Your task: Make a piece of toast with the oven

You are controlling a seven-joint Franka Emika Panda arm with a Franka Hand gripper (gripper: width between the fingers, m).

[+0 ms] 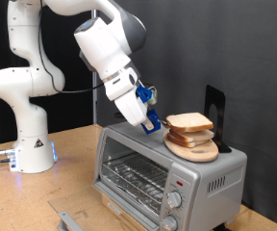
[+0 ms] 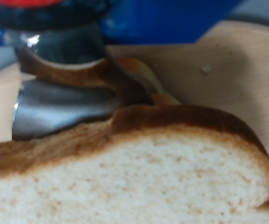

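Observation:
A stack of toast (image 1: 189,121) slices lies on a round wooden plate (image 1: 198,151) on top of the oven (image 1: 215,173). My gripper (image 1: 156,122) is tilted down at the edge of the toast that faces the exterior view's left. In the wrist view the toast (image 2: 144,168) fills the lower half, very close. One metal finger (image 2: 50,103) shows just behind its crust, and the wooden plate (image 2: 209,65) lies beyond. The oven door (image 1: 73,216) hangs open, and the wire rack (image 1: 138,178) inside is bare.
Two round knobs (image 1: 176,192) sit on the oven's front, at the exterior view's right. A black upright object (image 1: 214,104) stands behind the plate. The robot's white base (image 1: 28,144) stands on the wooden table (image 1: 71,159) at the exterior view's left.

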